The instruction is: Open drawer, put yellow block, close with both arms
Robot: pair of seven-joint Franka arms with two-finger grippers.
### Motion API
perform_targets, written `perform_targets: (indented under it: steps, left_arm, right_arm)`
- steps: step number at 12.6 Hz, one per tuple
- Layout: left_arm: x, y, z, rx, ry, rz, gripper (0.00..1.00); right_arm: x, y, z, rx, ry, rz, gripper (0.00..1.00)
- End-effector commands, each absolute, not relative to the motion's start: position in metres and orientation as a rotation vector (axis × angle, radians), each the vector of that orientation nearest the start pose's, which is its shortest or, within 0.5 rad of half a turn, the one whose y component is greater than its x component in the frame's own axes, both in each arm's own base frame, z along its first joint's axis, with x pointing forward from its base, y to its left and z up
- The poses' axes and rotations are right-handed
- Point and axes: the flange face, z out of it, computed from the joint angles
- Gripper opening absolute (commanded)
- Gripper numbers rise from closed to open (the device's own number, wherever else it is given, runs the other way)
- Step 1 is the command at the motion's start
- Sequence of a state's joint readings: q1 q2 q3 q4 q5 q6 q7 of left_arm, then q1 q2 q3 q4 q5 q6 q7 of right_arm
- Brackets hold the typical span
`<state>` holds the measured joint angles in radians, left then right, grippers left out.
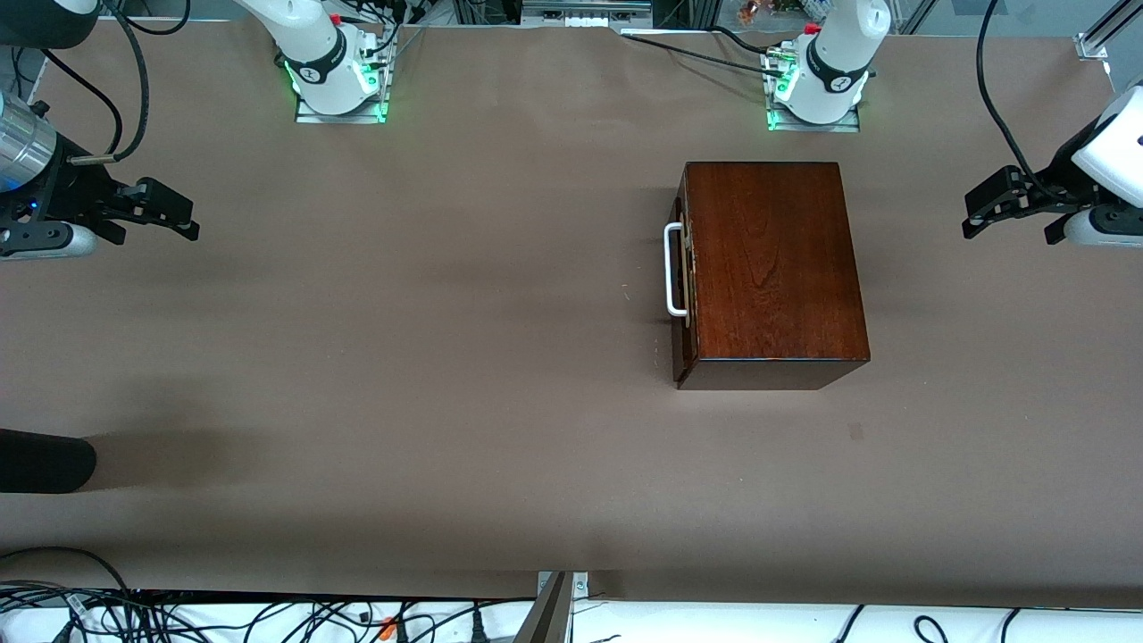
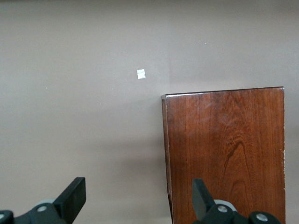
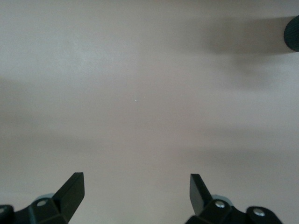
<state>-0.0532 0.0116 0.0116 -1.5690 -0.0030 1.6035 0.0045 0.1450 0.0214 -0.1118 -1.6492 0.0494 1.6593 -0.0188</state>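
1. The yellow block cannot be seen in any view.
2. The drawer point(image 1: 682, 272) is pushed shut in the dark wooden box point(image 1: 770, 268), so its inside is hidden. Only its front and white handle point(image 1: 673, 270) show.
3. The box sits on the table point(image 1: 402, 357) toward the left arm's end.
4. The left gripper point(image 2: 139, 200) hangs over the table's edge beside the box, fingers wide apart, holding nothing.
5. The right gripper point(image 3: 137, 196) hangs over the table's other end, fingers wide apart, holding nothing.

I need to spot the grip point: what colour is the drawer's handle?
White: the handle is a bar on the dark box's front, clearest in the front view.
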Motion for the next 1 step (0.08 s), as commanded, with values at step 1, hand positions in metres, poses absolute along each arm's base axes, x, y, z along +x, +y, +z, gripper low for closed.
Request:
perform_targets:
  steps: [1]
  left_arm:
    - [0.5522,-0.0237,0.6256,-3.124,0.060,-0.039,1.00]
  right_arm:
    - [0.5666,0.0230,0.5862,-3.095,-0.055,0.022,1.00]
